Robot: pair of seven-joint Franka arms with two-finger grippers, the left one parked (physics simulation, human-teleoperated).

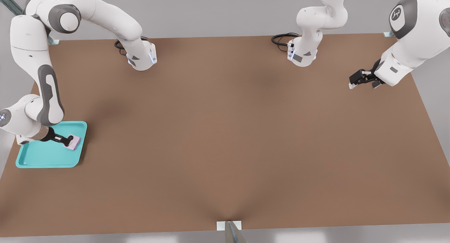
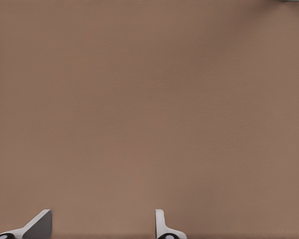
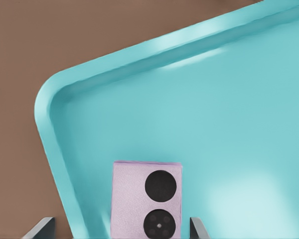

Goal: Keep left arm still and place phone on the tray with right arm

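The turquoise tray (image 1: 45, 155) sits near the table's front corner on the front view's left. The pale pink phone (image 1: 74, 142) lies in the tray close to its rim on the front view's right, with its two black lenses facing up (image 3: 160, 185). My right arm reaches down over the tray, and its gripper (image 1: 68, 141) is at the phone. In the right wrist view the gripper (image 3: 120, 224) is open. Its fingers (image 3: 42, 228) stand on either side of the phone, with a gap showing on both sides. The tray's rim (image 3: 52, 149) curves around one corner beside the phone.
The brown table (image 1: 225, 130) stretches across the front view. Two arm bases (image 1: 142, 56) (image 1: 302, 55) with black cables stand at its far edge. A small white bracket (image 1: 228, 225) sits at the middle of the near edge. The tray lies close to the table's edge on the front view's left.
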